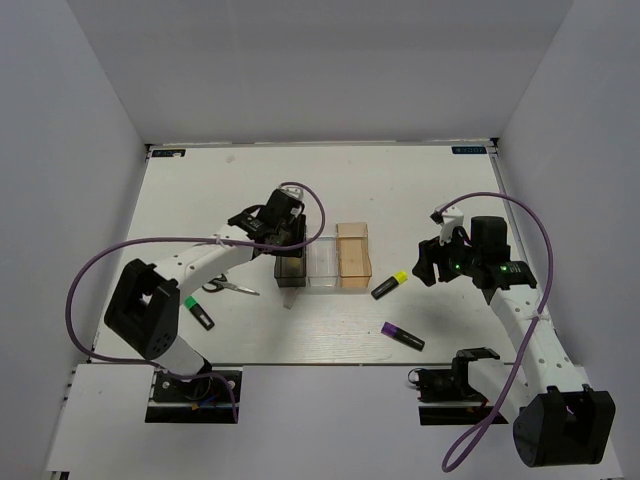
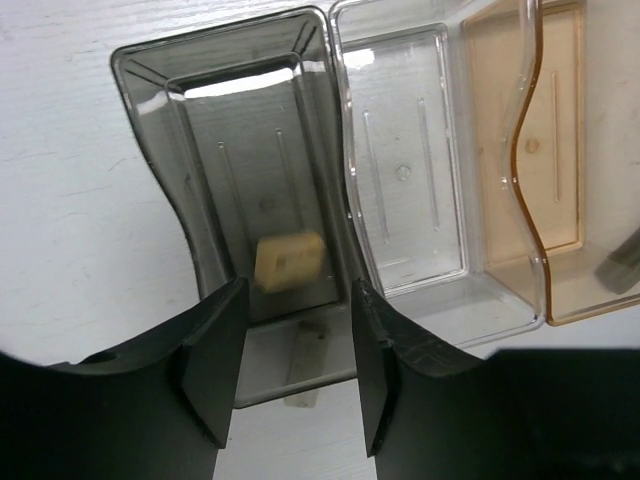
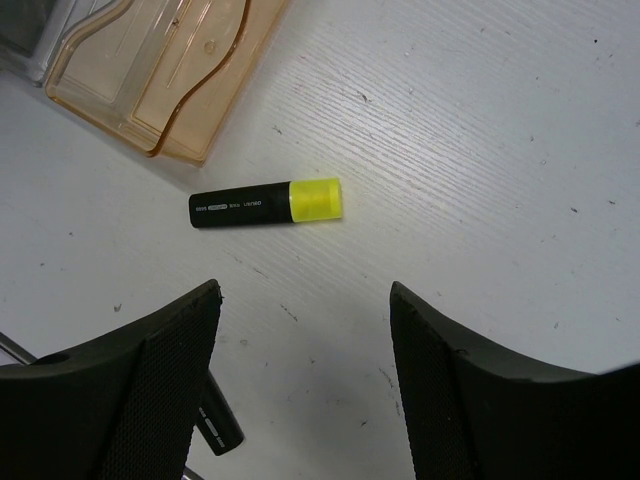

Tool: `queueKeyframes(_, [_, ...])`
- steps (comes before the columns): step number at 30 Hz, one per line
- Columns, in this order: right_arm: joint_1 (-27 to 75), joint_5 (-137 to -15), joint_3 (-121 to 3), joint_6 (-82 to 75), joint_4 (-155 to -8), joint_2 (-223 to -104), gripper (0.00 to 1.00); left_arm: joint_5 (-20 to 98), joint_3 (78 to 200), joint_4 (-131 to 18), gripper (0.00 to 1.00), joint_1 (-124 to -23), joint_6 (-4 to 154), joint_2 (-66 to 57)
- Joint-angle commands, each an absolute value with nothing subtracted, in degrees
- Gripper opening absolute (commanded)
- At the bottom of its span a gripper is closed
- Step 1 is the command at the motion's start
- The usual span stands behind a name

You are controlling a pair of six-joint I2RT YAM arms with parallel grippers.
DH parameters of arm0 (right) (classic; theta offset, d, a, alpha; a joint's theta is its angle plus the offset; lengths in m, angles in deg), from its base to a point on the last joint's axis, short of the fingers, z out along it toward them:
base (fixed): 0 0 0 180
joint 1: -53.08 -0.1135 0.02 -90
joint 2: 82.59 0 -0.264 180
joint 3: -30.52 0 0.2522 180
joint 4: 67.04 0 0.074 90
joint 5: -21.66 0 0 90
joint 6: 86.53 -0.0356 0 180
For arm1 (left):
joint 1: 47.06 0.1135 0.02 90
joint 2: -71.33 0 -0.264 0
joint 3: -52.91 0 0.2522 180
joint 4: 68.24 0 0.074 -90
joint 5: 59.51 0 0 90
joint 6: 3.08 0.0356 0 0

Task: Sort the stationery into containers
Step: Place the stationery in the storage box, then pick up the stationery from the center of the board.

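– Left gripper's (image 2: pixel 298 308) black fingers (image 2: pixel 215 350) fill the bottom of its wrist view. Anything in them?
– Nothing. They stand partly apart with a bare gap between, hanging over the near end of the smoky grey bin (image 2: pixel 150 110). A beige eraser block (image 2: pixel 290 262) sits inside that bin just past the fingertips, touching neither. Whether it rests flat on the floor I cannot tell; it looks a bit blurred.
– And the other bins?
– The clear bin (image 2: pixel 410 200) is joined to the grey one, and the amber bin (image 2: pixel 560 150) comes next in the row. Both show bare floors.
– What about the right gripper (image 3: pixel 303 300)?
– Spread wide and holding nothing. It hovers above the yellow-ended marker (image 3: pixel 265 205), which lies flat on the table (image 1: pixel 420 190) near the amber bin's corner.
– What else is out loose?
– From above, a purple-ended marker (image 1: pixel 402 336) lies nearer the arm bases. Over on the left, the scissors (image 1: pixel 232 287) and a green-ended marker (image 1: pixel 198 312) lie beside the left arm. A small pale piece (image 1: pixel 288 302) lies just off the grey bin's near end, too small to name.
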State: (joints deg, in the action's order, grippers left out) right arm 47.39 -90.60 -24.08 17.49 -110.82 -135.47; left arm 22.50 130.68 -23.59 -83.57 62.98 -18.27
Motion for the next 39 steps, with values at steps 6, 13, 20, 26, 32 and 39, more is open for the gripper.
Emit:
queueKeyframes(6, [47.2,-91.3,-26.7,18.0,-110.9,-135.7,0.69,17.8,132.2,-19.2,0.58,-86.6,66.0,-13.0])
queueKeyframes(13, [47.4,-91.0,-26.5,18.1,-110.8,-135.2,0.69,10.1,110.8,-29.8,0.11,-97.7,63.0,2.8])
queueKeyframes(20, [47.4,-91.9,-26.7,18.0,-111.4,-137.1,0.69,-2.4,92.4,-48.4,0.47,-108.0,63.3,11.8])
queueKeyframes(26, [47.4,-92.1,-26.6,17.9,-111.4,-137.4,0.69,-4.6,87.9,-58.9,0.50,-110.2,66.3,7.8])
queueKeyframes(32, [47.6,-92.0,-26.4,18.0,-111.3,-138.0,0.69,-5.6,85.5,-64.8,0.51,-110.9,65.4,4.5])
queueKeyframes(39, [47.3,-91.9,-26.6,18.0,-111.4,-138.7,0.69,-6.1,84.7,-64.9,0.56,-111.0,63.7,2.4])
